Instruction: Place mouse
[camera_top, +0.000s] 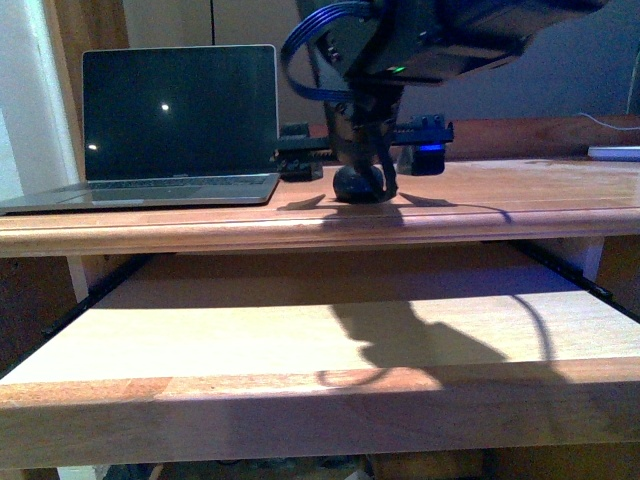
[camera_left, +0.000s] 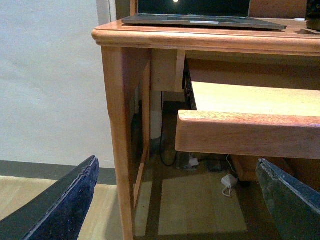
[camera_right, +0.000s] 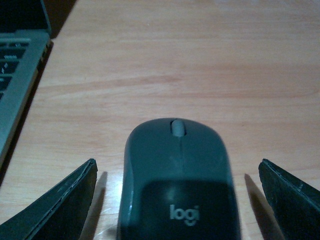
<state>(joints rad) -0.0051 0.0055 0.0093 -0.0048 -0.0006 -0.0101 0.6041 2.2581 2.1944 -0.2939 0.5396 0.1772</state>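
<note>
our left hand (camera_left: 176, 167) hangs low beside the surface (camera_top: 520, 190), fingers wide apart and empty; we judge it is parked out of the way. the laptop (camera_top: 180, 110) stands open at the left. near its right side the mouse (camera_top: 358, 183) lies flat on the wood. our right hand (camera_right: 177, 165) is spread around it without touching, so the surface alone carries it. the mouse's rear is cut off, and we cannot make out the dark items behind the arm.

one mouse (camera_right: 177, 175), one laptop (camera_top: 180, 115), one counter (camera_top: 520, 195), one pull-out shelf (camera_top: 250, 335) beneath it, and one small white adapter (camera_left: 229, 181) on the floor (camera_left: 195, 210).
</note>
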